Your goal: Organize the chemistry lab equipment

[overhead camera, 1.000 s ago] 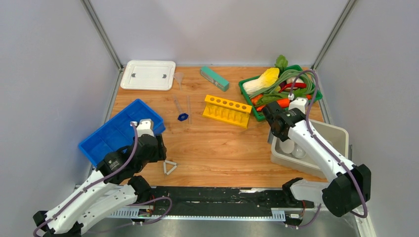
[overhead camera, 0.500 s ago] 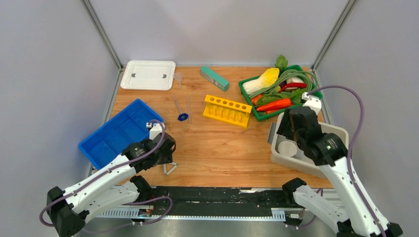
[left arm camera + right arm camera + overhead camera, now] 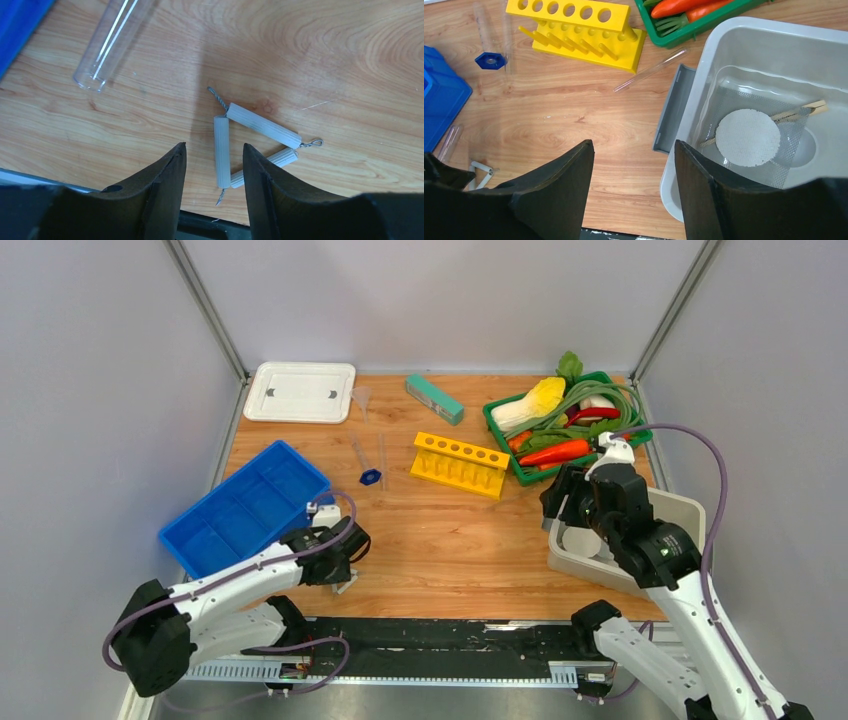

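**Pipe-clay triangle (image 3: 263, 126) at the near edge of the table (image 3: 325, 50)**

Flat on the wood, close to a clear test tube (image 3: 110, 45). Left gripper (image 3: 214, 150) directly above, jaws spread to either side of one ceramic rod; contact with rod or wood not discernible. Right gripper (image 3: 633, 150) likewise spread, over bare wood and the rim of the grey bin (image 3: 774, 40). Inside the bin: grey mesh square (image 3: 748, 137) lying over wooden tongs (image 3: 809, 107) and, perhaps, a white bowl (image 3: 808, 150). Yellow holed rack (image 3: 584, 30) and blue cap (image 3: 490, 60) farther back.
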Robot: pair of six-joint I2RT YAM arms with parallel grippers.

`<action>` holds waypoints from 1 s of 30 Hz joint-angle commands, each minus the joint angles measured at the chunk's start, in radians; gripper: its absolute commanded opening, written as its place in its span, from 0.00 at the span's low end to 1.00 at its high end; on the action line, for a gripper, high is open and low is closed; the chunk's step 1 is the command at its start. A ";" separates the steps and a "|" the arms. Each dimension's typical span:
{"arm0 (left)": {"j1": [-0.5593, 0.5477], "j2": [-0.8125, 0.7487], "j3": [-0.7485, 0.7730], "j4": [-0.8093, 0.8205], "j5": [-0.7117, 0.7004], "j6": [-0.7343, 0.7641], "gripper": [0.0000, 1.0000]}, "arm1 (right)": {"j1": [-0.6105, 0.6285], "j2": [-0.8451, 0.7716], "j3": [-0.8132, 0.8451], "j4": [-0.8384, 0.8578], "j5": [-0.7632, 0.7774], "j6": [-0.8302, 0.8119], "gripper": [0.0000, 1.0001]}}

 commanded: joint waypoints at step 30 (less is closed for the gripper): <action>-0.050 0.021 0.060 0.565 0.477 0.222 0.00 | 0.161 0.172 -0.312 0.639 -0.705 0.216 0.64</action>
